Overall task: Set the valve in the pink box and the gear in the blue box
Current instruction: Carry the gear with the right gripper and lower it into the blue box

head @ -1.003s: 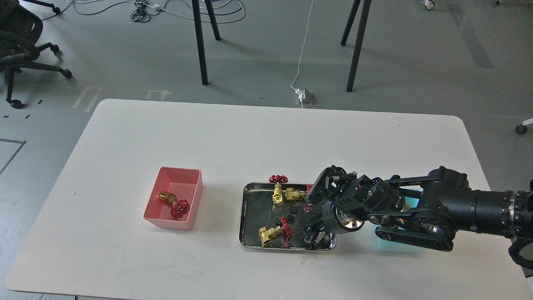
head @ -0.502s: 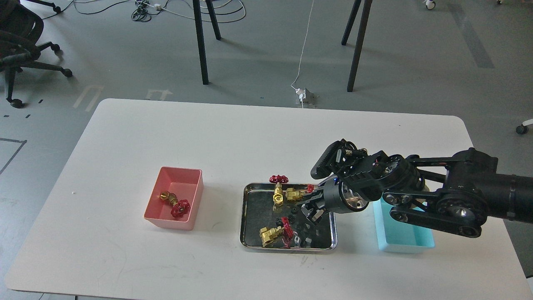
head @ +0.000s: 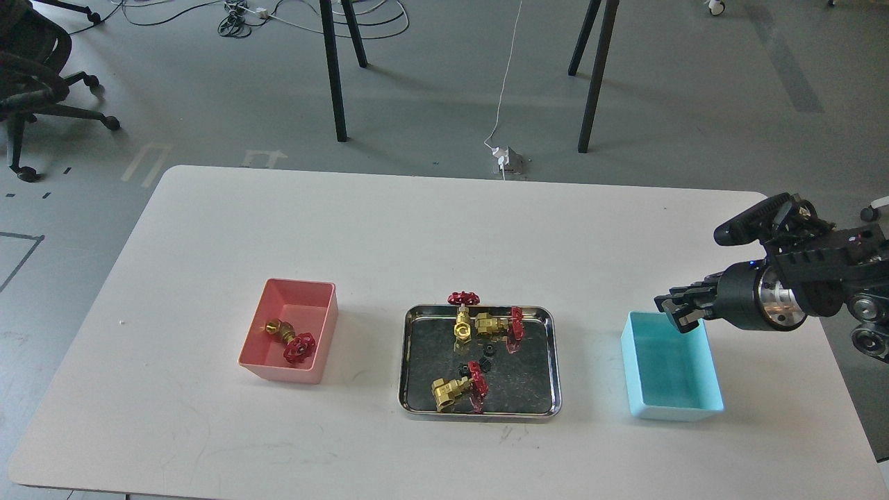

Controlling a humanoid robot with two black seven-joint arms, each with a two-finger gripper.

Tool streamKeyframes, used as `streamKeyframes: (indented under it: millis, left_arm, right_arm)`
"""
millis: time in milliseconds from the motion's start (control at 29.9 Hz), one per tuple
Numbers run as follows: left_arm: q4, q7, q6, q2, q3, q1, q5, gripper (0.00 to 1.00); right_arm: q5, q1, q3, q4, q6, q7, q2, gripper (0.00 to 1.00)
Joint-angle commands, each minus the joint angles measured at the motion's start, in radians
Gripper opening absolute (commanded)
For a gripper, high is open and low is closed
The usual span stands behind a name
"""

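My right gripper (head: 677, 311) hangs over the far edge of the empty light blue box (head: 674, 411) at the right. Its fingers are drawn close together on what looks like a tiny black gear, which hardly stands out against them. Two more black gears (head: 488, 349) lie in the middle of the steel tray (head: 479, 414). Three brass valves with red handwheels lie in the tray: two at the back (head: 464, 321) and one at the front (head: 453, 390). The pink box (head: 300, 284) at the left holds one valve (head: 289, 339). My left gripper is out of view.
The tray lies between the two boxes on the white table (head: 444, 229). Black table legs (head: 333, 69), cables and an office chair (head: 35, 62) stand on the floor beyond the table's far edge.
My right gripper has risen out of the tray's front right corner and swung right, from over the tray to over the blue box's far edge. The valves have not moved.
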Motion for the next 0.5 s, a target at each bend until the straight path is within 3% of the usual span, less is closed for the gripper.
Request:
streamKeyframes:
  millis: [0, 67, 134, 234, 301, 468]
  left_arm:
    - [0.000, 0.000, 0.000, 0.001, -0.002, -0.001, 0.000, 0.97]
    - [0.000, 0.000, 0.000, 0.001, 0.000, -0.001, 0.000, 0.97]
    - [0.000, 0.000, 0.000, 0.003, 0.000, -0.001, 0.000, 0.97]
    - [0.000, 0.000, 0.001, 0.001, 0.000, -0.001, 0.000, 0.97]
    - [0.000, 0.000, 0.001, 0.001, 0.000, -0.001, 0.000, 0.97]
    - [0.000, 0.002, 0.001, 0.001, 0.001, 0.000, 0.000, 0.97]
  right_arm:
    - [-0.008, -0.055, -0.003, -0.002, 0.000, -0.002, 0.001, 0.11]
    - [-0.010, -0.066, -0.006, -0.004, 0.000, -0.002, 0.008, 0.15]
    - [-0.011, -0.078, -0.011, -0.005, 0.000, -0.004, 0.028, 0.26]
    - [-0.011, -0.098, -0.005, -0.007, 0.000, -0.004, 0.056, 0.64]
    - [-0.007, -0.101, 0.000, -0.006, 0.000, -0.007, 0.073, 0.84]
    - [0.048, -0.094, 0.075, -0.002, 0.000, -0.025, 0.064, 0.95]
